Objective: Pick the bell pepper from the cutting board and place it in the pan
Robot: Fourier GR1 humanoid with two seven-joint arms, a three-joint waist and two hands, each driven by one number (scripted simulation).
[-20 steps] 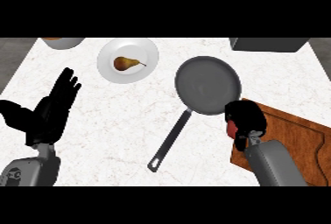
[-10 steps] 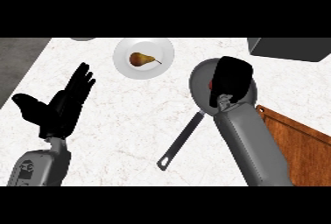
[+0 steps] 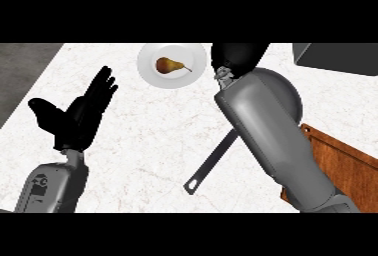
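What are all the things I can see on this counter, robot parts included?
Counter: one, white marble, under everything.
Plate: one, white, far middle of the counter.
Pear: one, yellow-brown, on the plate.
Pan: one, grey with a long handle, right of centre, largely hidden by the right forearm.
Cutting board: one, reddish-brown wood, right edge.
Block: one, dark grey, top right corner, cut off by the view.
Forearms: two, grey, left and right, from the lower edge.
Left robot hand: one, black, open, left side.
Right robot hand: one, black, at the pan's far rim, beside the plate.
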